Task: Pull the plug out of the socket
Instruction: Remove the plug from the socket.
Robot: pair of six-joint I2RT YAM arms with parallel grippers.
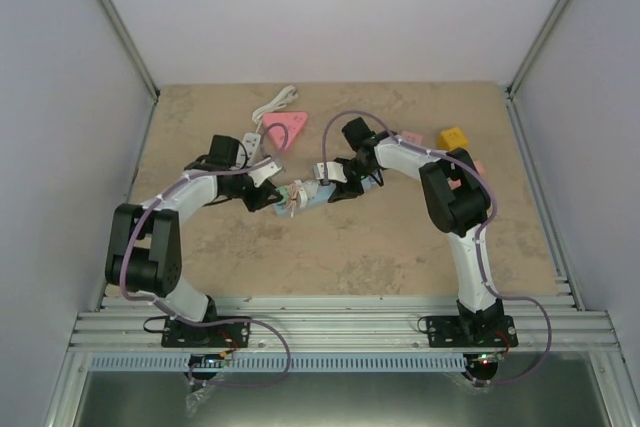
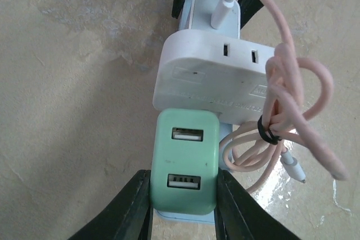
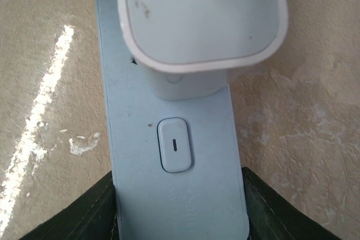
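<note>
Black fingers [image 2: 126, 212] of left gripper [image 2: 183, 198] pressed in on both flanks of the green USB charger [image 2: 184, 155], a firm pinch w/ no gap on either side. Right gripper [image 3: 180, 209] clamps the switch end of the pale-blue power strip [image 3: 129, 139], one finger on each long edge, acting as the anchor.

Progress, judged: both grips look set, but the pull is not done. Charger body sits flush on the strip w/ no prongs showing, so the plug reads as fully seated. Left to do: draw the charger straight off the strip face while the right side holds firm, then separate the two.

Task item: mint-green rounded block w/ two USB ports on its outer face, both empty. It sits at the strip end opposite the rocker switch [image 3: 175, 144].

Neighbours on the strip: white multi-outlet adapter [image 2: 214, 77] touches the charger's far side, w/ a white USB lead [image 2: 222, 9] plugged in beyond it. Pink cable [image 2: 292, 94] is coiled and tied w/ a black band, hanging just beside the adapter.

Location: whole assembly about mid-worktop [image 1: 400, 247], well off every edge. Cannot tell if it rests on the surface or is held just above it.

Far edge: white cord [image 1: 272, 105], pink triangular piece [image 1: 287, 130]. Yellow block [image 1: 452, 137] towards far-right corner.
</note>
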